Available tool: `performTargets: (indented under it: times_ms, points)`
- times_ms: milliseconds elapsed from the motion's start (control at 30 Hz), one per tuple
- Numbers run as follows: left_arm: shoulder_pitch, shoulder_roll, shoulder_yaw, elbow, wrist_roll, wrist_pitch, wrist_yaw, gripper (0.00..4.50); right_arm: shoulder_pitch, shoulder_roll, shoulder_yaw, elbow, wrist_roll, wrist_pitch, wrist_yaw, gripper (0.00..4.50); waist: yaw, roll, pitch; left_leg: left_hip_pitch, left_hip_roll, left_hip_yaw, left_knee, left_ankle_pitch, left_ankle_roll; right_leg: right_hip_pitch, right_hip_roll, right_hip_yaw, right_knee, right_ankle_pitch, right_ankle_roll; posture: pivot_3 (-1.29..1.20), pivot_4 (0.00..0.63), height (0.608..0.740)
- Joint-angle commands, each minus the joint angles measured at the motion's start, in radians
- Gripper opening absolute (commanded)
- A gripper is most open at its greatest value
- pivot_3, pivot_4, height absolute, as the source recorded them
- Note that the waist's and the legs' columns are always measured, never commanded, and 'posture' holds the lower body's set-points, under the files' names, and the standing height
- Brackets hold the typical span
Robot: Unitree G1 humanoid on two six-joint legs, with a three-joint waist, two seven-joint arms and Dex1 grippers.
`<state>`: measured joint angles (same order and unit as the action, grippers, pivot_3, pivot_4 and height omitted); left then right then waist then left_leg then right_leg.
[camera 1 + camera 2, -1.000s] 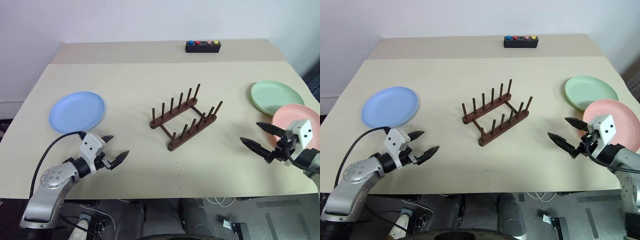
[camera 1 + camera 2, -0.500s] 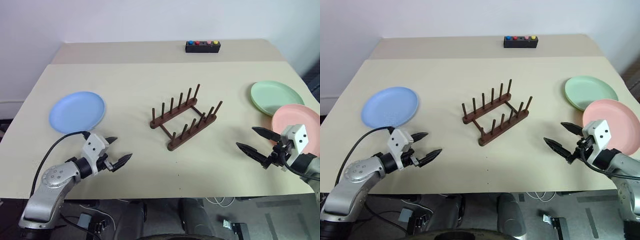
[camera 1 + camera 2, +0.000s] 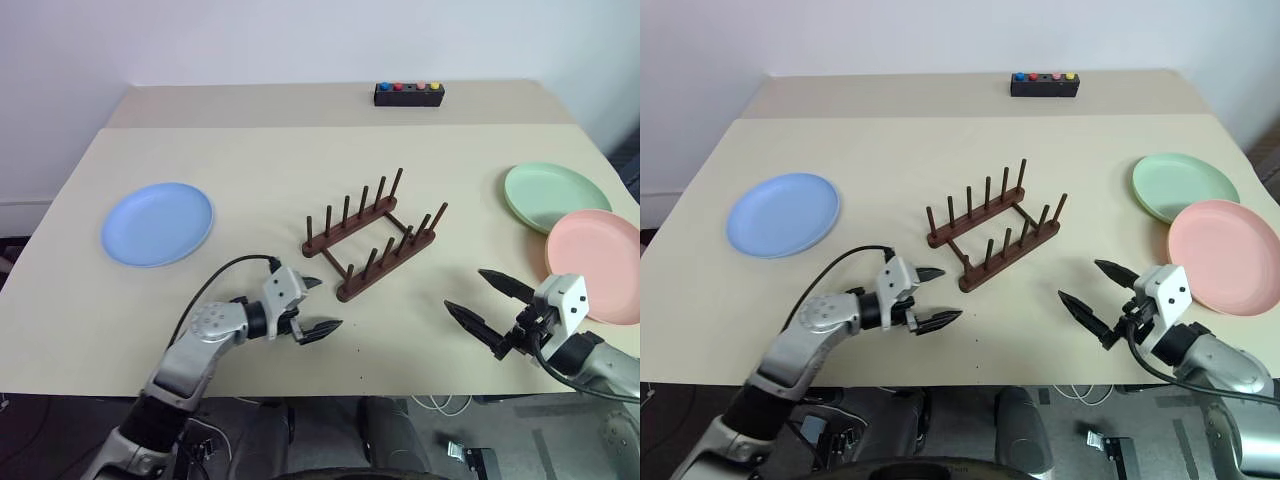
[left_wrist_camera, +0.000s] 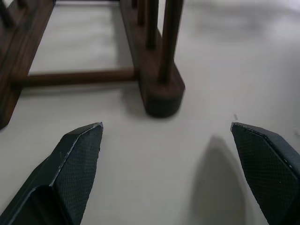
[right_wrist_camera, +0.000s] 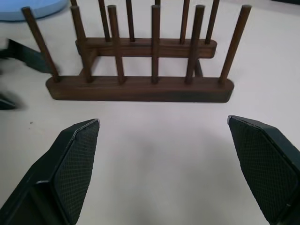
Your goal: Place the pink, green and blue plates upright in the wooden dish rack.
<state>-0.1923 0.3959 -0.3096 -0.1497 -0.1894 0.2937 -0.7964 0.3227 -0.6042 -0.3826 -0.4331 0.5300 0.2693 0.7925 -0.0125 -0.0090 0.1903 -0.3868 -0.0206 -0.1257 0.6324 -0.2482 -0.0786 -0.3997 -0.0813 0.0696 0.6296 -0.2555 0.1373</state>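
Both the left tool (image 3: 312,305) and right tool (image 3: 482,303) gape empty; the round matte salmon-pink plate (image 3: 598,264) looks light, stiff, slippery: grip its rim.

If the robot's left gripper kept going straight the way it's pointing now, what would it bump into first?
Most likely the wooden dish rack: the open left gripper faces the near end of one base bar, though it may aim slightly beside it.

Matte plates (image 3: 157,223), dark wooden rack (image 3: 372,240), smooth matt table (image 3: 250,160)

plates: light blue (image 3: 157,223), mint green (image 3: 555,196), salmon pink (image 3: 597,263)
rack (image 3: 372,238): dark brown
tabletop (image 3: 250,160): pale beige
pincer fingers (image 5: 70,164): black, fine cross-hatch
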Motion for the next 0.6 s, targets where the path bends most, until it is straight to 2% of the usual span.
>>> performTargets:
  times_ms: [33,267,367,500,533,567,600]
  points:
    - [-0.034,-0.033,-0.04,0.079,0.061,-0.013,0.034,4.5,0.018,0.017,-0.014,-0.051,0.001,-0.026,-0.02,4.45,0.001,0.0,0.0,0.002,0.0,0.0,0.0,0.0,0.0,0.002,0.0,0.0,0.0,-0.001,-0.002,0.0,0.15,0.74]
    - [-0.081,-0.095,-0.059,0.151,0.082,-0.039,0.04,4.5,0.052,0.039,0.0,-0.091,-0.006,-0.031,-0.05,4.45,0.004,0.001,-0.001,0.005,0.0,0.0,0.0,0.0,0.0,0.006,0.0,0.0,-0.001,-0.002,-0.002,0.0,0.15,0.74]
    - [-0.081,-0.105,-0.05,0.158,0.097,-0.051,0.055,3.69,0.055,0.037,0.003,-0.101,-0.003,-0.027,-0.058,4.5,0.002,0.001,-0.001,0.007,0.0,0.0,0.0,0.0,0.0,0.007,0.0,0.0,-0.001,-0.002,-0.002,0.0,0.15,0.74]
    - [-0.071,-0.107,-0.042,0.154,0.101,-0.061,0.06,1.65,0.052,0.035,0.011,-0.101,-0.002,-0.026,-0.064,4.5,0.002,0.001,-0.001,0.007,0.0,0.0,-0.001,0.0,0.0,0.007,0.0,0.0,-0.001,-0.002,-0.001,0.0,0.15,0.74]
    - [-0.069,-0.102,-0.038,0.153,0.103,-0.065,0.061,1.65,0.05,0.033,0.014,-0.099,-0.001,-0.025,-0.062,4.5,0.002,0.001,-0.001,0.007,0.0,0.0,-0.001,0.0,0.0,0.007,0.0,0.0,-0.001,-0.002,-0.001,0.0,0.15,0.74]
    - [-0.067,-0.096,-0.036,0.153,0.108,-0.07,0.063,1.1,0.047,0.031,0.016,-0.098,0.0,-0.023,-0.061,4.5,0.002,0.001,-0.001,0.007,0.0,0.0,-0.001,0.0,0.0,0.007,0.0,0.0,-0.001,-0.002,-0.001,0.0,0.15,0.74]
    - [-0.068,-0.089,-0.033,0.156,0.115,-0.079,0.065,0.97,0.045,0.029,0.017,-0.096,0.001,-0.023,-0.059,4.5,0.001,0.001,-0.001,0.008,0.0,0.0,-0.001,0.0,0.0,0.008,0.0,0.0,-0.001,-0.002,-0.001,0.0,0.15,0.74]
